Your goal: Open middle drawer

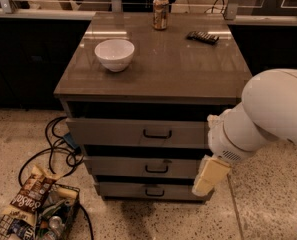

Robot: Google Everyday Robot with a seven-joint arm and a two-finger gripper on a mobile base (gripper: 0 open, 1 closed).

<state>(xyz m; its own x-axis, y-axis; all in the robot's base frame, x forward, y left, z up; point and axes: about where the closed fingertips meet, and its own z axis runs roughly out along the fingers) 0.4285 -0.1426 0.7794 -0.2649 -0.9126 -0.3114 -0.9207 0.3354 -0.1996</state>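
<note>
Beside right end of middle drawer, gripper is held low; open or closed cannot be told. Drawer is shut, second of three. Black handle at centre should be hooked squarely, pulled straight nearward.

On the brown cabinet top are set a white bowl at left, a can at the back and a flat black object at upper right; the gripper is seen at lower right.
</note>
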